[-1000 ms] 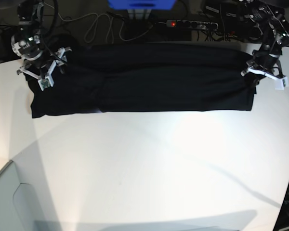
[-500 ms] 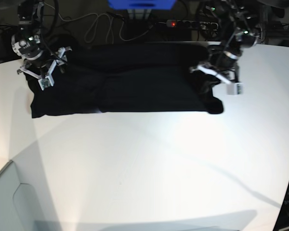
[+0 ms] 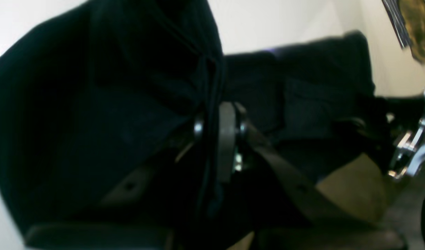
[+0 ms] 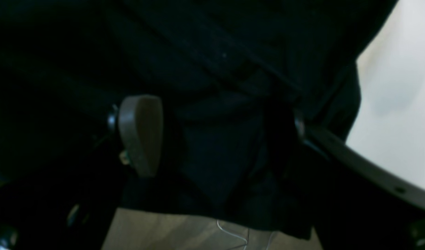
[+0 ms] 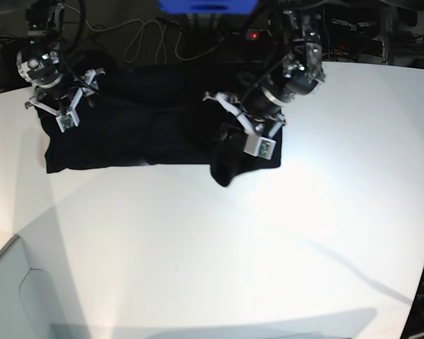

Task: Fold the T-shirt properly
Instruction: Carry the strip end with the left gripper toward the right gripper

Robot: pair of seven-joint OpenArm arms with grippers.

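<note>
Across the near half of the white table (image 5: pixel 219 254), seen from the base view, nothing but bare surface shows, with a pale grey panel at the near left corner. Farther back lies the black T-shirt (image 5: pixel 127 127), stretched as a dark band along the far part of the table, its plain side up. Its end on the view's right is lifted off the surface and carried over toward the middle, a loose fold drooping to the table at the near edge. The left gripper (image 5: pixel 249 126) hangs over that raised end, clenched on the T-shirt; in the left wrist view the cloth (image 3: pixel 94 104) runs pinched between the closed fingers (image 3: pixel 226 139). At the other end, on the view's left, the right gripper (image 5: pixel 56 106) hangs well above the cloth near the far corner, its jaws spread wide; the right wrist view shows one finger pad (image 4: pixel 141 133) well apart from the other, with dark fabric (image 4: pixel 215 69) lying between them, not squeezed. Beyond the table's far edge run cables, a power strip (image 5: pixel 258 34) with a red light, and a blue block (image 5: pixel 206 6).
</note>
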